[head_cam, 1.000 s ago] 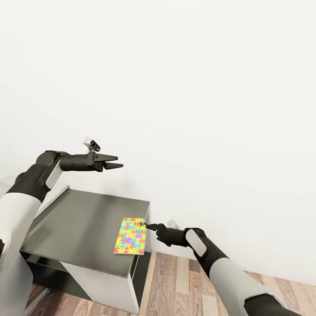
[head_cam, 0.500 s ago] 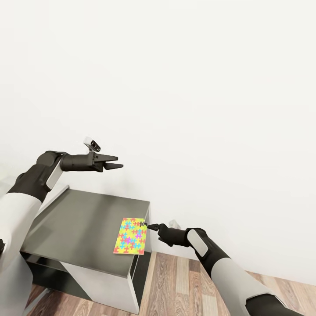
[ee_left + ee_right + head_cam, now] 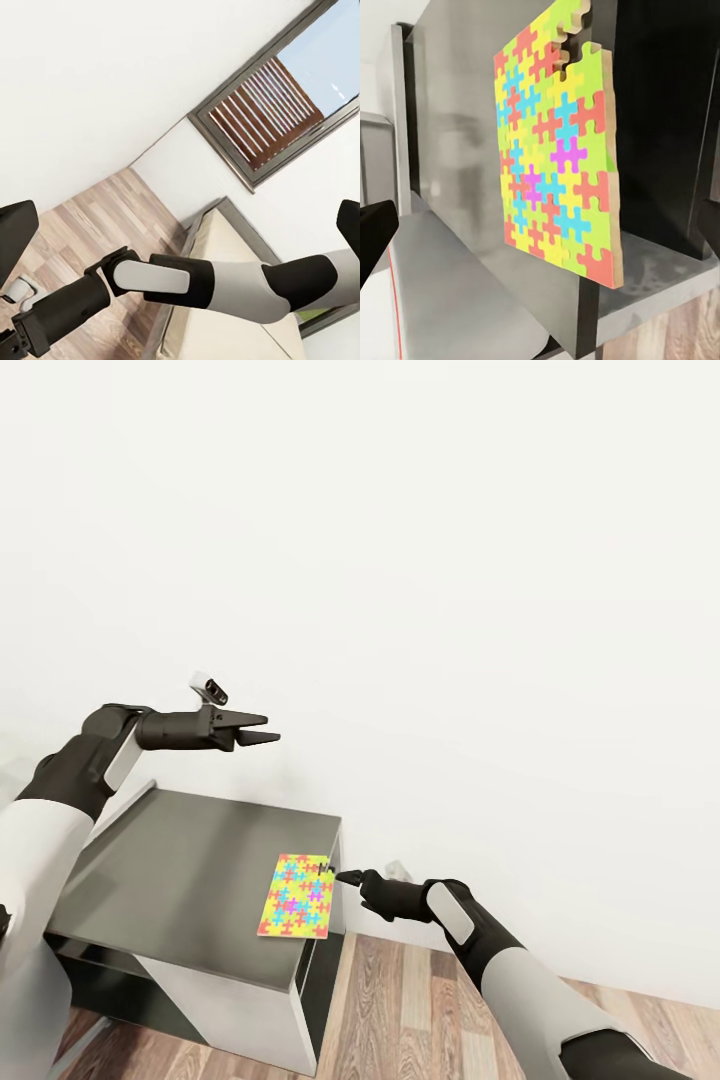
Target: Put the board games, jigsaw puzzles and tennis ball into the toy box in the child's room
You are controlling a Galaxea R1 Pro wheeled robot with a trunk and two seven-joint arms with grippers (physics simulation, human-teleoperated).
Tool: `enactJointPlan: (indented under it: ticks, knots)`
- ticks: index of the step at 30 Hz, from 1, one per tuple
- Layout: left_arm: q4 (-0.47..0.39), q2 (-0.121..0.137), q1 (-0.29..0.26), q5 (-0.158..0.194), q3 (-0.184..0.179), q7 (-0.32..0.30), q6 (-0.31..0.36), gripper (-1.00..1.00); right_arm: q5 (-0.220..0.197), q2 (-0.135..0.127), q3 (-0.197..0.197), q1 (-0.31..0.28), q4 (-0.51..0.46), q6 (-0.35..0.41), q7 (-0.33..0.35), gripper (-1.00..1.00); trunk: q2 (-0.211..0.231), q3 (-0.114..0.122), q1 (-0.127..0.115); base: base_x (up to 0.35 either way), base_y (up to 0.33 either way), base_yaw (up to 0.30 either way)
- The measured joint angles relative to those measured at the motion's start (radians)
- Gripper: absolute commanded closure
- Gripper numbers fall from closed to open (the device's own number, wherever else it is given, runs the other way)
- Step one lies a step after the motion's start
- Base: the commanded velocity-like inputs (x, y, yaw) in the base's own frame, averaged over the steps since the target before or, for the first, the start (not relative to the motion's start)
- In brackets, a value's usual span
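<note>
The jigsaw puzzle (image 3: 296, 896) lies flat at the near right corner of a dark grey desk (image 3: 190, 870), low in the middle of the head view. The right gripper (image 3: 344, 877) is just beside the puzzle's right edge, holding nothing; how far it is open I cannot tell. The left gripper (image 3: 266, 728), left of centre, hangs above the desk with fingers parted and empty.

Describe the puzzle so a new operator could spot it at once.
Find the dark grey desk against the white wall. On its top, at the corner nearest the right gripper, lies the puzzle, a thin flat board of yellow, green, red, blue and pink interlocking pieces, the one colourful thing there.
</note>
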Motion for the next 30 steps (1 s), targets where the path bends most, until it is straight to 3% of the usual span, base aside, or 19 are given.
enactJointPlan:
  ticks: [27, 30]
  knots:
    - [0.0, -0.002, 0.0, 0.0, 0.001, 0.0, 0.0, -1.0, 0.001, 0.0, 0.001, 0.0, 0.0, -0.002, 0.001, -1.0, -0.182, -0.082, 0.1, 0.0, 0.0, 0.0]
    - [0.0, -0.002, 0.0, 0.001, 0.001, 0.0, 0.0, -1.0, 0.0, 0.0, 0.001, 0.0, 0.0, -0.003, 0.002, -1.0, -0.182, -0.082, 0.1, 0.0, 0.0, 0.0]
